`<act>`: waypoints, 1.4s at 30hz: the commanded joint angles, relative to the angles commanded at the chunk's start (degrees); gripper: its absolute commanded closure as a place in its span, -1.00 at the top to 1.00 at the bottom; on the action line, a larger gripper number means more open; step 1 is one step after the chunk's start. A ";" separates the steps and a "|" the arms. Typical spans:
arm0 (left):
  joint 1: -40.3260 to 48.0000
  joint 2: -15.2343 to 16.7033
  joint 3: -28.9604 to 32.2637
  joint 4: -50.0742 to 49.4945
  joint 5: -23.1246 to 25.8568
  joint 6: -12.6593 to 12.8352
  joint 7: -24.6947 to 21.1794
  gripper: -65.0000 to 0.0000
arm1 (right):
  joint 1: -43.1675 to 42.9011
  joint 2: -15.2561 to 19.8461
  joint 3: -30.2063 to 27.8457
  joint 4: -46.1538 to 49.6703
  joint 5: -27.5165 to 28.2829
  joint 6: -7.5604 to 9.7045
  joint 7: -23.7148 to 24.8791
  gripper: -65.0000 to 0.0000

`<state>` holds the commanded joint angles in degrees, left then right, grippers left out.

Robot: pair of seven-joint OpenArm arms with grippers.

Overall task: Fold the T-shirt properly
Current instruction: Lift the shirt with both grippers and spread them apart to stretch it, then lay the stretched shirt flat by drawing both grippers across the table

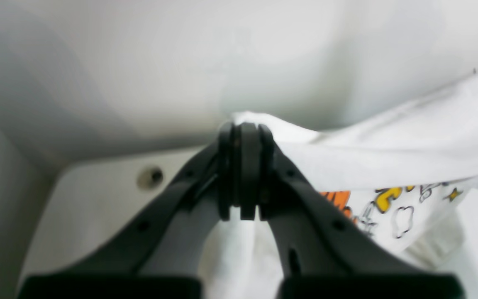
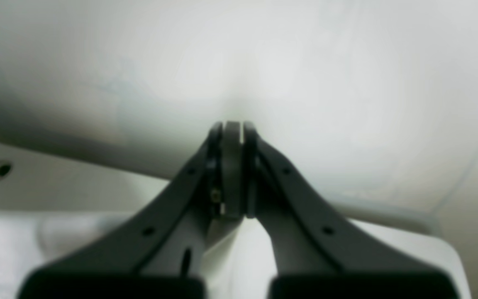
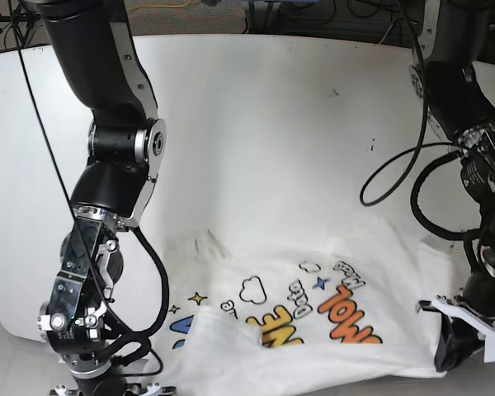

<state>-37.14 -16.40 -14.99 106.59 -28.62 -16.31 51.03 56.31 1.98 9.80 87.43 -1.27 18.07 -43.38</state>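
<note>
Jaws of the left gripper [image 1: 245, 133] are pressed together on a white fold of the T-shirt [image 1: 388, 158], which drapes away toward three o'clock in the left wrist view, its orange and yellow cartoon print showing at about four o'clock. Jaws of the right gripper [image 2: 232, 131] stand drawn together as well; pale cloth shows between the finger bases, though blur hides whether the tips pinch it. In the base view the T-shirt [image 3: 313, 330] lies crumpled on the white worktop [image 3: 272, 124] toward six o'clock, print upward and upside down, its near part doubled over. The right arm's wrist sits at four o'clock by the shirt's edge; the left arm stands at eight o'clock.
</note>
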 joint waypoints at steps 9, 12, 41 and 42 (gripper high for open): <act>-8.62 -1.76 0.35 -0.44 0.09 0.00 0.09 -1.00 | 7.82 2.73 -4.92 -2.46 -0.09 0.09 -1.05 -1.00; -10.37 -2.02 0.35 -0.70 0.09 0.00 0.09 -1.00 | 9.49 3.52 -6.59 -2.81 -0.09 0.09 -1.14 -1.00; 17.58 0.09 2.81 3.96 -6.68 -0.18 4.31 -1.00 | -24.53 9.32 -1.23 13.71 -0.09 0.26 -3.34 -1.00; 19.43 0.09 2.81 4.66 -7.12 -0.18 4.84 -1.00 | -26.46 9.41 -0.97 14.77 -0.09 0.26 -3.34 -1.00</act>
<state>-17.71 -16.31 -12.18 111.25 -35.74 -16.48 55.87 29.85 11.38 8.84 102.20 -1.36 18.33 -46.73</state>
